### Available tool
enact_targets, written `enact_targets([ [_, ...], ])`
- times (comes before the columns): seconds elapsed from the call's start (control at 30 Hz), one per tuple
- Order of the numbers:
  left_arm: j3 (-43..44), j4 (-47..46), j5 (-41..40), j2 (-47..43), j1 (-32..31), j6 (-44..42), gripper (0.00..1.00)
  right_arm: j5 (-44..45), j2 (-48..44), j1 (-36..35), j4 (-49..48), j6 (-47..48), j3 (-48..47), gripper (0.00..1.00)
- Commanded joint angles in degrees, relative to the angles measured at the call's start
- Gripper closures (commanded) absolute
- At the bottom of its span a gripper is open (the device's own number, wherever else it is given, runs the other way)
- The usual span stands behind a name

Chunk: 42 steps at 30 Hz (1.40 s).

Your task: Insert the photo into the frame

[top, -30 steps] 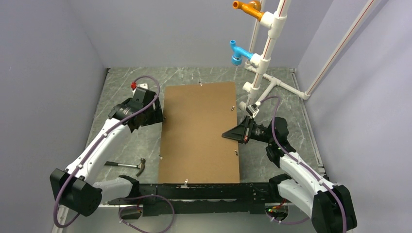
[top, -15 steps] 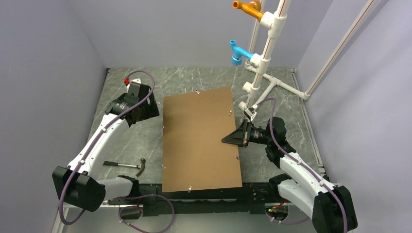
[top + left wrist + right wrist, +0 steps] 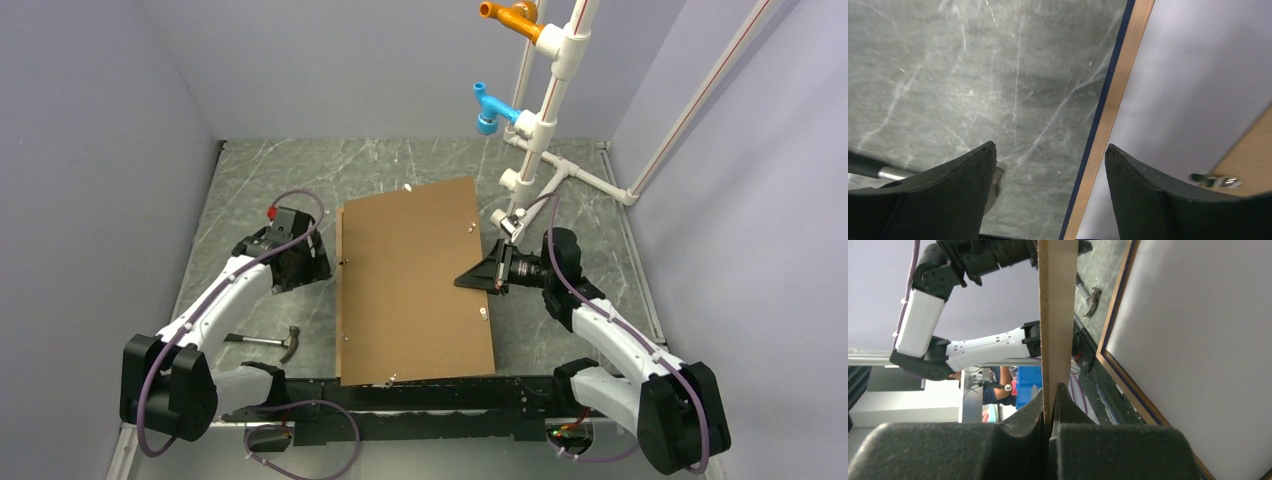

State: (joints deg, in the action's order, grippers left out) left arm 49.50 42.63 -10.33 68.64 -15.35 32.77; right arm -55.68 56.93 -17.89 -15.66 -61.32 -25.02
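While the right gripper (image 3: 1050,392) pinches the right edge of the board (image 3: 412,280), the left gripper (image 3: 1049,151) hangs spread by the frame (image 3: 1120,85), at its left rail. Photo (image 3: 1198,340) lies white side up in the frame, under the raised board.

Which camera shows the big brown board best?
The top camera: the whole board shows there. The right wrist camera sees only its thin edge, pinched in the right gripper. The left wrist camera catches just a small bit.

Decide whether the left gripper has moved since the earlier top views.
Yes. The left gripper has drawn back toward its own base, closer to the hammer, which lies where it did.
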Motion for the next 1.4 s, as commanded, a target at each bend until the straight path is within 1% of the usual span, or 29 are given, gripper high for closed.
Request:
enact_targets([
  [0.0, -3.85, -5.62, 4.87, -0.95, 0.33, 2.38, 0.18, -0.11, 2.34, 1.32, 1.16, 5.31, -5.77, 1.0],
  [0.1, -5.79, -6.94, 5.73, -0.95, 0.41, 2.77, 0.2, -0.04, 4.45, 2.36, 3.19, 7.76, -7.28, 1.0],
  [0.2, -7.04, -7.97, 6.42, -0.46, 0.41, 2.57, 0.22, -0.4, 7.11, 3.06, 3.16, 8.65, -7.97, 1.0],
  [0.43, -8.58, -10.26, 7.92, 1.61, 0.41, 2.71, 0.25, -0.99, 13.71, 3.21, 1.79, 8.63, -10.15, 1.0],
  [0.57, -9.23, -11.55, 8.7, 2.74, 0.42, 2.86, 0.28, -0.76, 15.48, 3.19, 1.07, 7.38, -11.13, 1.0],
  [0.7, -9.63, -13.07, 9.49, 4.18, 0.35, 2.97, 0.31, 1.51, 15.09, 3.22, 5.57, 9.19, -12.51, 1.0],
  [0.8, -10.18, -15.12, 11.06, 5.3, 0.33, 2.87, 0.34, 2.78, 13.7, 3.26, 8.69, 10.3, -12.54, 1.0],
  [1.0, -11.89, -19.68, 14.15, 6.97, 0.1, 3.22, 0.31, 7.7, 9.02, 3.27, 17.24, 13.34, -12.36, 1.0],
  [1.13, -12.49, -21.99, 14.9, 8.79, -0.88, 3.34, 0.32, 9.44, 6.0, 3.21, 19.37, 13.41, -11.29, 1.0],
  [1.23, -12.26, -21.65, 13.07, 10.62, -1.93, 3.6, 0.41, 10.25, 4.73, 3.21, 20.95, 13.77, -11.12, 1.0],
  [1.37, -11.76, -19.83, 10.5, 13.04, -2.63, 4.26, 0.63, 9.95, 4.39, 3.24, 20.7, 13.45, -10.68, 1.0],
])
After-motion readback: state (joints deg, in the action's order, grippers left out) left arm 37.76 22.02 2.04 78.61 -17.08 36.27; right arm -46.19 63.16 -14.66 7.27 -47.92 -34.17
